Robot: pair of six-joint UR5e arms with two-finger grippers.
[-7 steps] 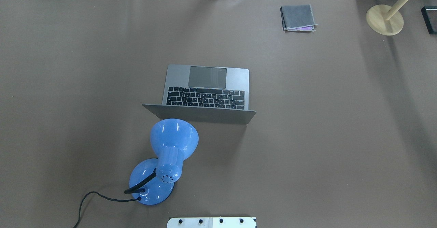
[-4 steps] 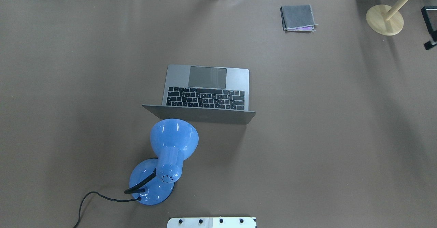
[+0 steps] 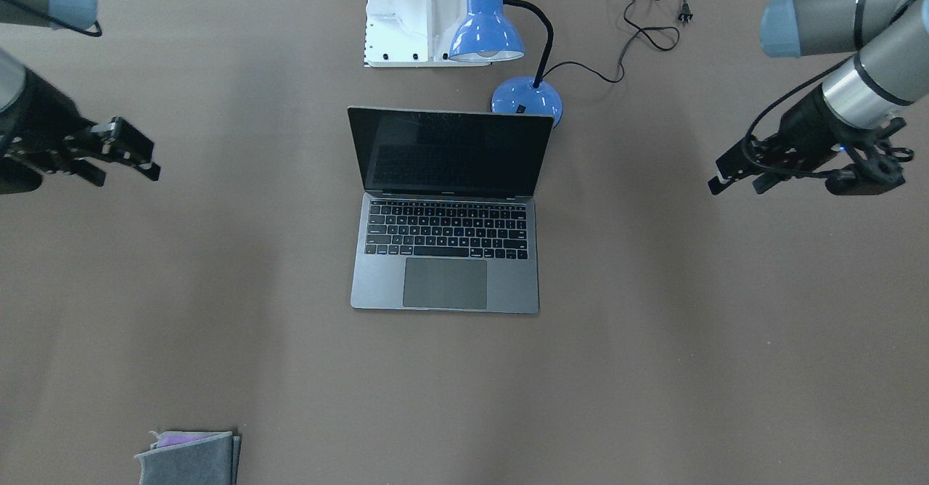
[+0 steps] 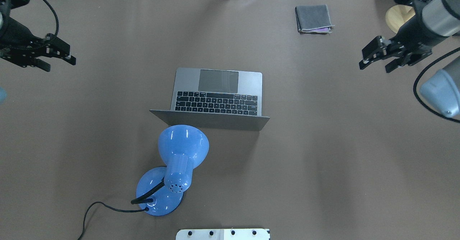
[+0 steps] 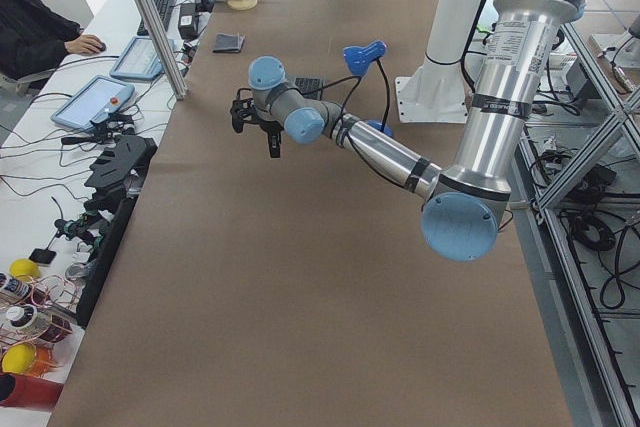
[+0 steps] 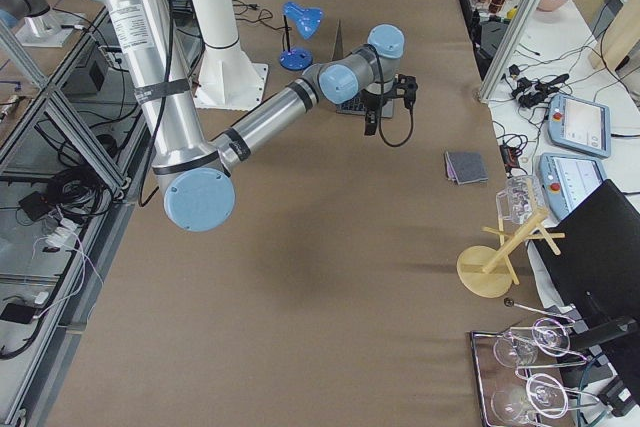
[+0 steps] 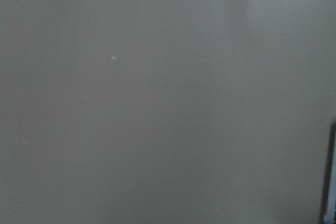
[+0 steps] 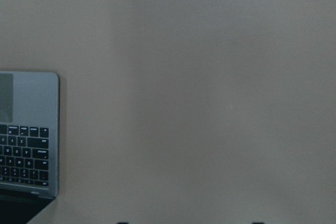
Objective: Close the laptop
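With the laptop [image 4: 219,89] open mid-table, your left gripper [image 4: 61,64] and right gripper [image 4: 374,67] hover released, well apart left and right, seemingly staged for approach.

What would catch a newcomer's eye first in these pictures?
The open laptop sits dead centre, dark screen upright and facing away from the robot. A bright blue desk lamp stands just behind its lid, on the robot's side. The left gripper and right gripper hover open far out to either side, touching nothing.
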